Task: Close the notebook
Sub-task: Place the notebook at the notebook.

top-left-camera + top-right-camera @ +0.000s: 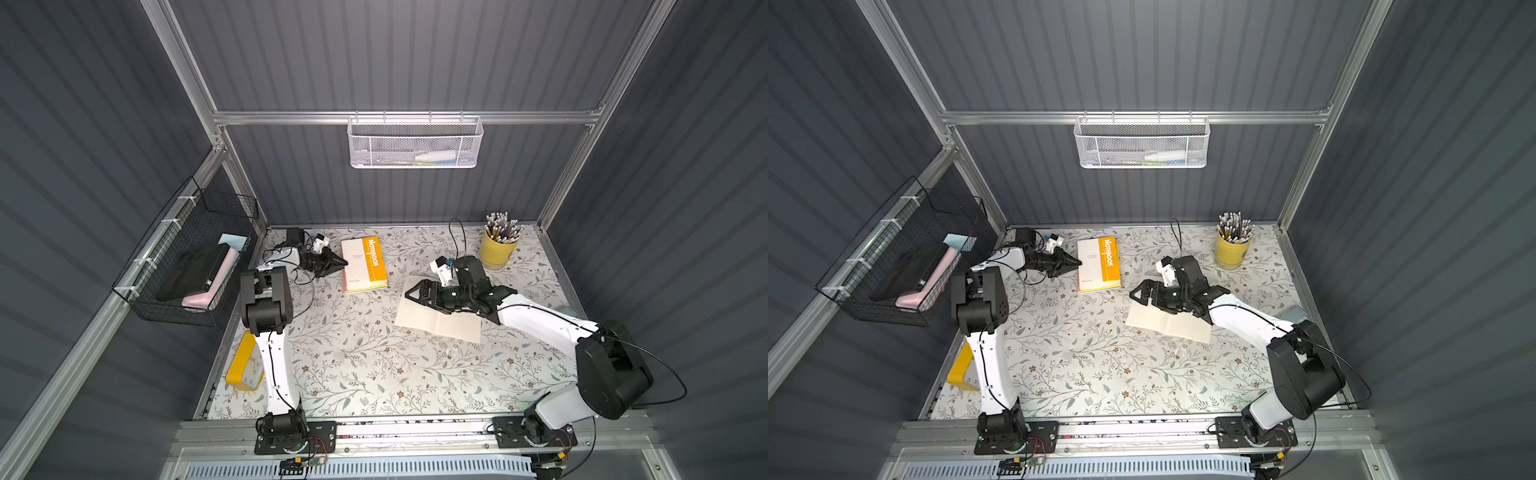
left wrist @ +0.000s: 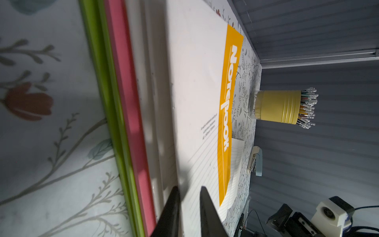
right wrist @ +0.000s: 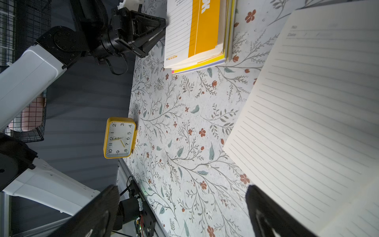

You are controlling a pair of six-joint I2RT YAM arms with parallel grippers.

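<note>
A notebook (image 1: 436,322) (image 1: 1167,326) lies open on the flowered table, lined cream pages up, also in the right wrist view (image 3: 307,123). My right gripper (image 1: 411,294) (image 1: 1136,294) (image 3: 182,205) hangs open and wide over its left edge, holding nothing. A second notebook (image 1: 365,264) (image 1: 1100,264) (image 2: 196,102) (image 3: 196,30), white with an orange band, lies flat and shut on top of a stack at the back. My left gripper (image 1: 345,262) (image 1: 1079,262) (image 2: 189,190) sits at that cover's left edge, jaws a little apart.
A yellow cup of pencils (image 1: 498,249) (image 2: 276,106) stands at the back right. A yellow clock (image 1: 245,368) (image 3: 120,137) stands at the table's left edge. A stapler (image 2: 255,162) lies near the right wall. A black wire basket (image 1: 187,266) and a white mesh basket (image 1: 415,143) hang on the walls.
</note>
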